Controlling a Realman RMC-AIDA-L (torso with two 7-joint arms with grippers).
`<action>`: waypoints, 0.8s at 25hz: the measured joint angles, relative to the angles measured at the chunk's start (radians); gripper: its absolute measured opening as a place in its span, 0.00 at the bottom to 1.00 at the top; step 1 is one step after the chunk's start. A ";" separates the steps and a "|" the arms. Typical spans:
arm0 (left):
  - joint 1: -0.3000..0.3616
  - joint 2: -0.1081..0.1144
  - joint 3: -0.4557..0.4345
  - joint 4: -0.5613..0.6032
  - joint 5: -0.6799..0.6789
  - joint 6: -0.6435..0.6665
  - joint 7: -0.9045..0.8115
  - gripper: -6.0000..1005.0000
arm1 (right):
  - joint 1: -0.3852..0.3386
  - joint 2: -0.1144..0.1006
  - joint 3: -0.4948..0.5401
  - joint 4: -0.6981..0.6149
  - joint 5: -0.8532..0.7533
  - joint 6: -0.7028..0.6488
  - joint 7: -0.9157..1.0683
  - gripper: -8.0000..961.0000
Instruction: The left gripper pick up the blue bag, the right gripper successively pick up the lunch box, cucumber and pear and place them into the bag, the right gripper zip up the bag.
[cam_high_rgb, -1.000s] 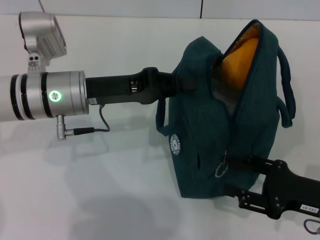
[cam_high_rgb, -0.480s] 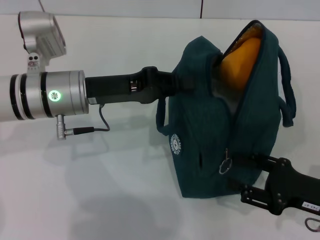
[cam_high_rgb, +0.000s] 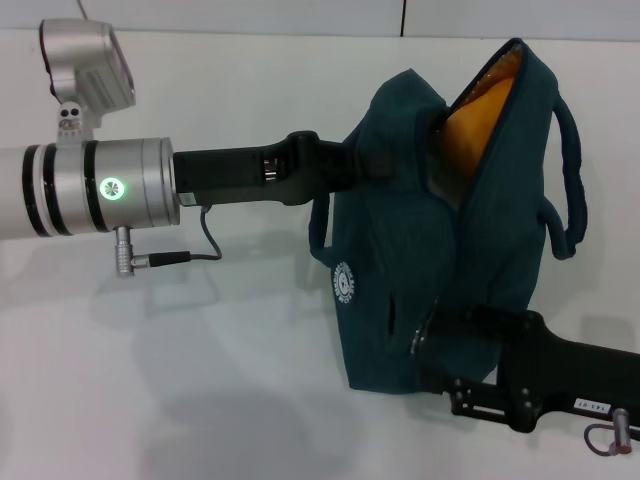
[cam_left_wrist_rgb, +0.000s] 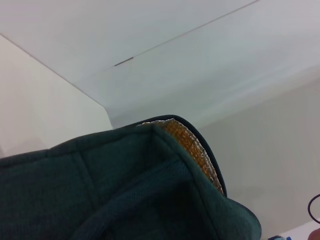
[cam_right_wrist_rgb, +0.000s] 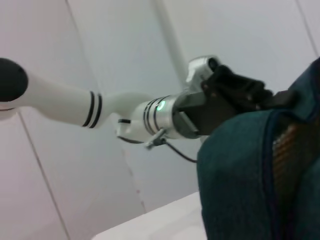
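The blue bag (cam_high_rgb: 400, 250) hangs above the white table (cam_high_rgb: 220, 380), its zip opening facing me and gaping at the top. My left gripper (cam_high_rgb: 365, 165) is shut on the bag's upper left rim. My right gripper (cam_high_rgb: 432, 330) is at the bag's lower front, part open by the ring zip pull (cam_high_rgb: 417, 340). Something orange-yellow (cam_high_rgb: 478, 118) shows in the opening; I cannot tell pear from lining. The lunch box and cucumber are hidden. The left wrist view shows the bag's rim (cam_left_wrist_rgb: 125, 185) and its foil lining (cam_left_wrist_rgb: 192, 147). The right wrist view shows the bag (cam_right_wrist_rgb: 245, 170) and the left gripper (cam_right_wrist_rgb: 235, 92).
The left arm's silver wrist (cam_high_rgb: 110, 190) with its cable (cam_high_rgb: 190, 255) reaches in from the left. The bag's far handle (cam_high_rgb: 572, 190) hangs on the right. A wall (cam_high_rgb: 300, 15) stands behind the table.
My right gripper has moved left with the zip pull, and the bag's lower part has swung left with it. The left arm has barely moved.
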 joint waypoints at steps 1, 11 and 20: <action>0.000 0.000 0.000 0.000 0.000 0.000 0.001 0.04 | 0.000 0.000 -0.007 -0.006 0.000 0.001 0.004 0.68; 0.000 0.001 0.000 0.003 0.000 -0.002 0.003 0.04 | -0.008 -0.002 -0.014 -0.006 0.034 0.051 0.024 0.67; 0.004 0.002 -0.004 0.007 0.000 -0.002 0.003 0.04 | -0.044 -0.007 -0.020 -0.011 0.057 0.046 0.068 0.68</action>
